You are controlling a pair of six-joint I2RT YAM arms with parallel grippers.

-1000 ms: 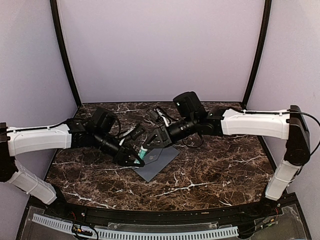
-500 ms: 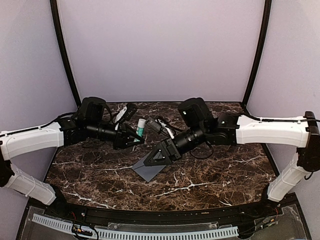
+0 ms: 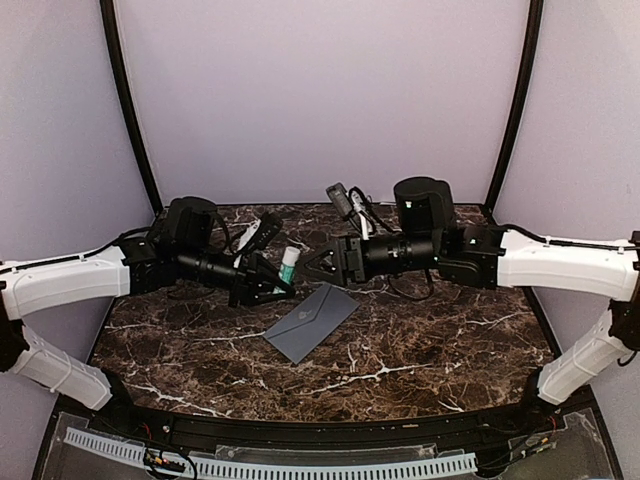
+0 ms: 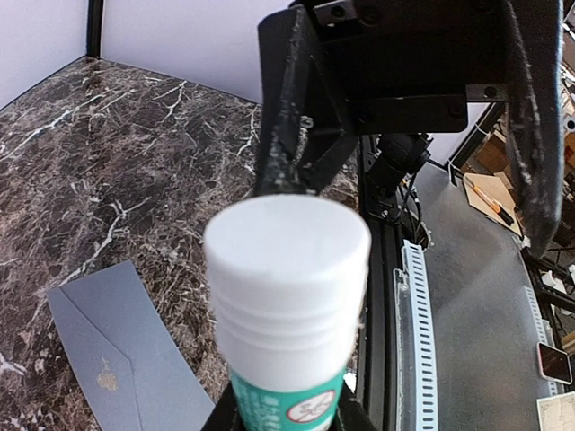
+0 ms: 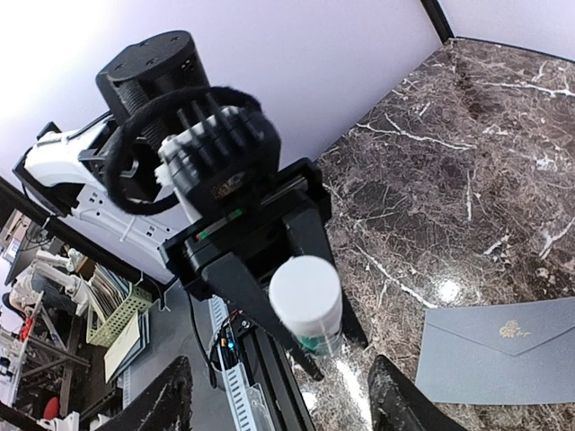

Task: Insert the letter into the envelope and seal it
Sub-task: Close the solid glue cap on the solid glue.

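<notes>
Across the middle of the dark brown marble-look table [image 3: 430, 340] things are pretty simple. Both white-and-black arms reach in from the sides and nearly meet above the back half, the left arm [image 3: 70, 282] coming from the left edge and the right arm [image 3: 560, 262] from the right. The flat slate-grey paper envelope [image 3: 312, 322] lies on the table just nearer than where they meet. It's turned at an angle with its pointed flap folded down flat, and neither arm is touching it. Can't tell if the flap is actually stuck down, though. The left end effector [image 3: 277, 288] is clamped on the lower body of a glue stick with a white ribbed cap and a teal label [image 4: 287, 296], holding it off the table with the cap pointing at the other arm. The right end effector [image 3: 318, 268] has its fingers spread wide with nothing gripped, fingertips just beside that cap. From the right wrist, the glue stick [image 5: 306, 301] sits straight ahead, facing the gap. Smallest detail is a little gold emblem [image 5: 513, 329] printed on the flap, just inside its tip.
</notes>
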